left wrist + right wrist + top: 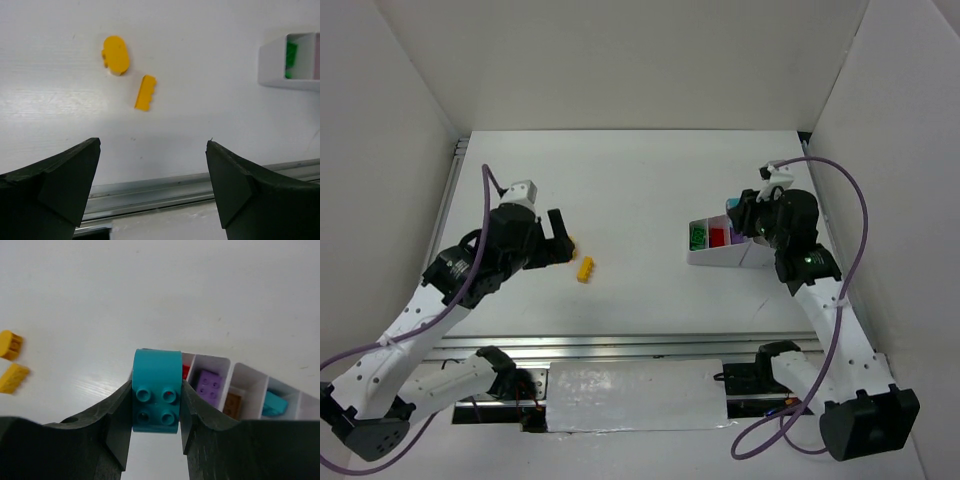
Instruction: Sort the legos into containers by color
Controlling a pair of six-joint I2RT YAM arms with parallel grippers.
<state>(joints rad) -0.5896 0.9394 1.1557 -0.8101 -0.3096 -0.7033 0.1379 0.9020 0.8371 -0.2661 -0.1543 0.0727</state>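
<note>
Teal brick is clamped, studs showing, between the right fingers over the white tray. In the right wrist view the cell already holding a teal piece lies to its right, past the purple brick and a brownish piece; green brick and red brick fill the cells at the other end. Left fingers stand wide apart and empty above the bench, that arm much the nearer to two yellow bricks ahead: a rounded one, and nearer an oblong one whose long axis runs roughly away from the fingers.
</note>
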